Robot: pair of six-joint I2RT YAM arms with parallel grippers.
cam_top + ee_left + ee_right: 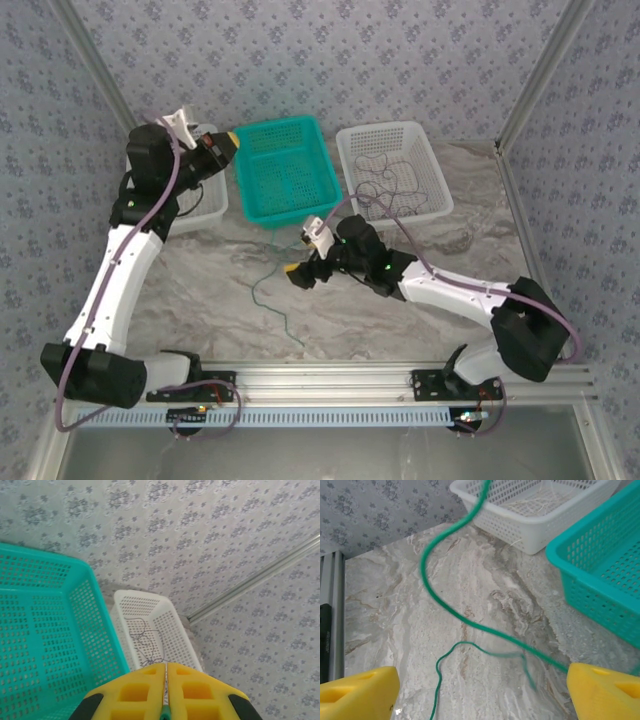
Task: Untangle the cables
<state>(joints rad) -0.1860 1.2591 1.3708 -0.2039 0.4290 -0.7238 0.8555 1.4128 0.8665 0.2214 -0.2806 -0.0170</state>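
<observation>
A thin green cable [262,290] lies in loose bends on the marble table. One strand [427,575] rises off the table and crosses between my right gripper's [482,690] wide-apart yellow fingers [605,687], meeting the inner edge of the right-hand one. That gripper [303,268] is open, well above the table centre. My left gripper [230,142] is raised by the teal basket's far left corner. Its yellow fingers [140,692] are shut [166,672], with a green cable end [165,712] pinched between them. Dark thin cables [390,180] lie coiled in the right white basket [440,190].
A teal basket [275,125] stands at the back centre. A second white basket [205,212] sits at the back left, partly under the left arm, with pale wires [540,500] inside. An aluminium rail [330,380] runs along the near edge.
</observation>
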